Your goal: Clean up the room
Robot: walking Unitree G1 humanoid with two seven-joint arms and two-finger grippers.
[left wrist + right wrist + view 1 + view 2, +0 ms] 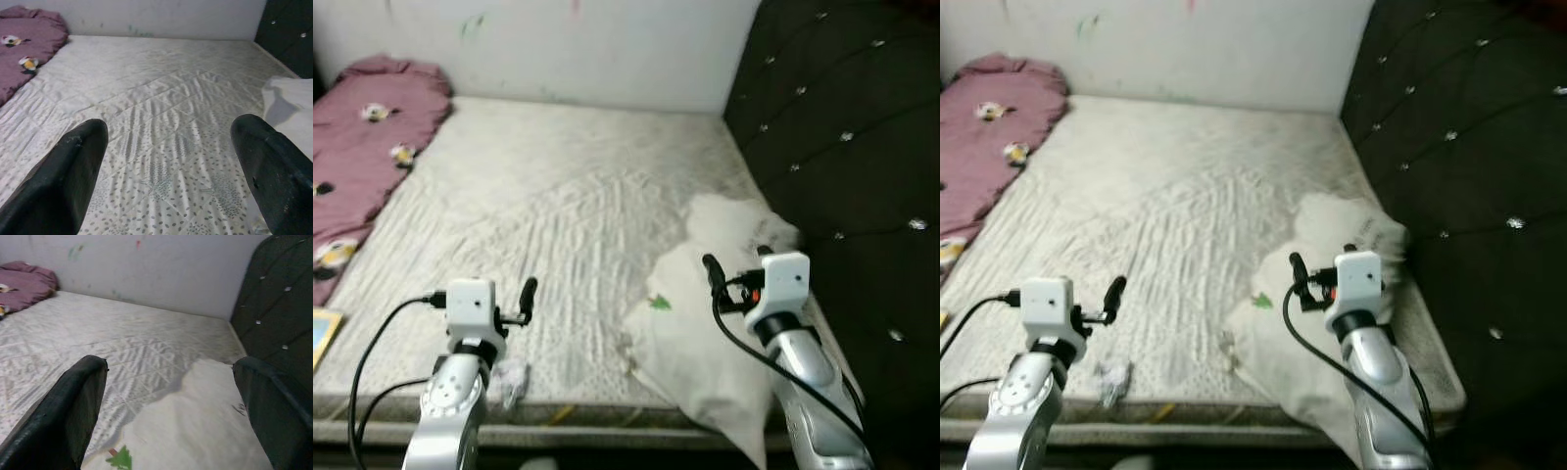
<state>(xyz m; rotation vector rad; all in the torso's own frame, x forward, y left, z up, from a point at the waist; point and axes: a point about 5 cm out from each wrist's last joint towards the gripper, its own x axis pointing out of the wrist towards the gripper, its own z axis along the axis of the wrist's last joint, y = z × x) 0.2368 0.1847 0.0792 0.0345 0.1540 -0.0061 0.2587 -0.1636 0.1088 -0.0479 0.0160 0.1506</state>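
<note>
Tidying looks barely begun, by my reading: the mattress (558, 196) ahead of both my claws is bare, a white pillow (715, 323) lies crumpled under and just ahead of my right claw (171, 396), a purple blanket (362, 147) is bunched far off beyond my left claw (166, 166), and a small crumpled wrapper (512, 380) sits just below that claw at the mattress edge. Both claws hover spread wide, holding and touching nothing.
</note>
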